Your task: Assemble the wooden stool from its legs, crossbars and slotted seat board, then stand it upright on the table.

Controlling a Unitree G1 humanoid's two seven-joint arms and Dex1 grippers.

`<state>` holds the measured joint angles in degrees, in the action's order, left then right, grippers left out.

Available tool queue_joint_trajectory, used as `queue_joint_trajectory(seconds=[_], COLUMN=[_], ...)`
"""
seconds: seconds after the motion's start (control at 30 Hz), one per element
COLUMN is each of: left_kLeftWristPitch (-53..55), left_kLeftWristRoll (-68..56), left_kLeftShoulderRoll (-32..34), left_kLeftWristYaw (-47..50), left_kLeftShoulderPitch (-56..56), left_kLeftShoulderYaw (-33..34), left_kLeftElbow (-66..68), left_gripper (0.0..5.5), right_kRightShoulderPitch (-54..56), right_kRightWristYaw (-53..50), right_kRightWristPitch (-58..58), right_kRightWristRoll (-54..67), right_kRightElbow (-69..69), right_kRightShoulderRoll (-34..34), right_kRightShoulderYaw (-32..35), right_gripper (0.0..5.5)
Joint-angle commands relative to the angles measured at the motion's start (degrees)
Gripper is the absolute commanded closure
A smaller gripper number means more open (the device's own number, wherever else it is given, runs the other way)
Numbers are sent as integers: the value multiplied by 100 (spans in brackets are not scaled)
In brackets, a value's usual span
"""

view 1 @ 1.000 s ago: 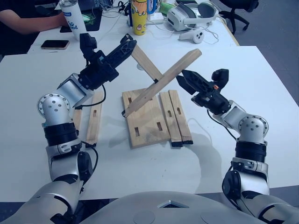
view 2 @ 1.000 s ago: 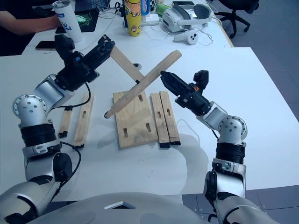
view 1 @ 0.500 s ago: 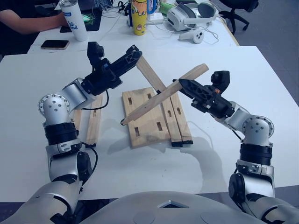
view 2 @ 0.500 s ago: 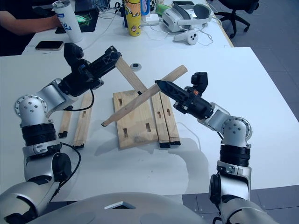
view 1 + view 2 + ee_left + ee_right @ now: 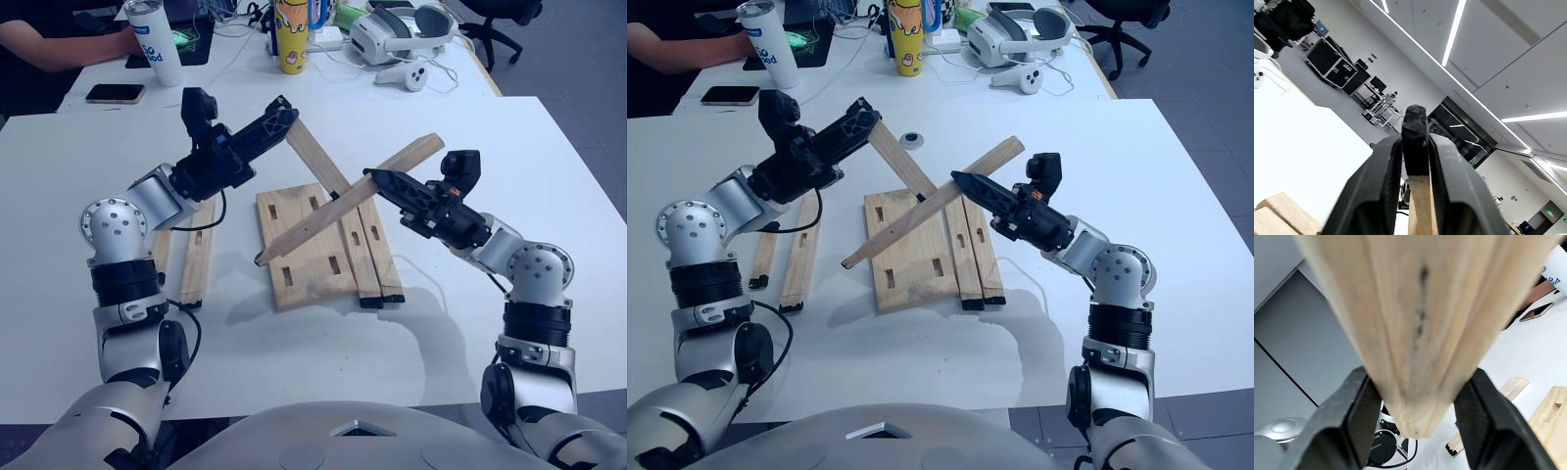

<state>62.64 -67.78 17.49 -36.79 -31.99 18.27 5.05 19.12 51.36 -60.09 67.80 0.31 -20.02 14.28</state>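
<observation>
A leg and a short crossbar meet over the seat board (image 5: 304, 279) — far crossbar (image 5: 313, 157) in clenched left jaws, near leg (image 5: 313, 223) gripped by right jaws — so forcing them risks twisting one loose.

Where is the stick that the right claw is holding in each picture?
Left eye view: the stick slants above the seat board, in the right claw.
Right eye view: same middle spot, slanting.
Left wrist view: the left claw grips another stick; a wood end beside it may be ours, I cannot tell.
Right wrist view: huge, close, between the claw's fingers.
Shared landmark: the white table.
</observation>
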Motion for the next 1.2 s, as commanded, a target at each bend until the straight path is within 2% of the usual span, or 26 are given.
queue_joint_trajectory(seconds=[0.03,0.27,0.4,0.5,0.6,0.7,0.77,0.97,1.07,1.2], left_kLeftWristPitch=[-19,14,-235,-337,-423,-1457,-2022,-3921,-4523,-4815], left_kLeftWristRoll=[-66,-452,-330,251,797,2057,2682,4735,5607,6382], left_kLeftShoulderRoll=[63,217,669,1087,1356,1643,1653,1689,1562,1626], left_kLeftWristYaw=[182,373,167,-538,-1023,-1478,-1646,-2054,-1710,-1467], left_kLeftShoulderPitch=[67,-187,-221,374,1288,1993,2254,2300,2242,2356], left_kLeftShoulderYaw=[181,734,1035,397,-706,-1993,-2610,-4080,-4413,-4681], left_kLeftElbow=[-5,436,678,-73,-1405,-2426,-2773,-2091,-1728,-1480], left_gripper=[389,287,226,186,149,141,141,141,141,141], right_kRightShoulderPitch=[47,19,-133,-244,19,425,676,863,909,888], right_kRightWristYaw=[131,262,497,735,941,1066,1199,1411,1477,1552], right_kRightWristPitch=[-51,-31,-23,57,267,491,650,825,828,831], right_kRightWristRoll=[48,-26,-199,-358,-551,-734,-897,-1140,-1209,-1165], right_kRightElbow=[30,127,198,330,920,1557,1976,2471,2350,1861], right_kRightShoulderRoll=[-110,-216,-550,-1037,-1711,-2122,-2243,-1974,-1803,-1652], right_kRightShoulderYaw=[13,5,17,288,736,980,999,861,752,680], right_gripper=[344,344,344,344,344,344,344,344,344,344])
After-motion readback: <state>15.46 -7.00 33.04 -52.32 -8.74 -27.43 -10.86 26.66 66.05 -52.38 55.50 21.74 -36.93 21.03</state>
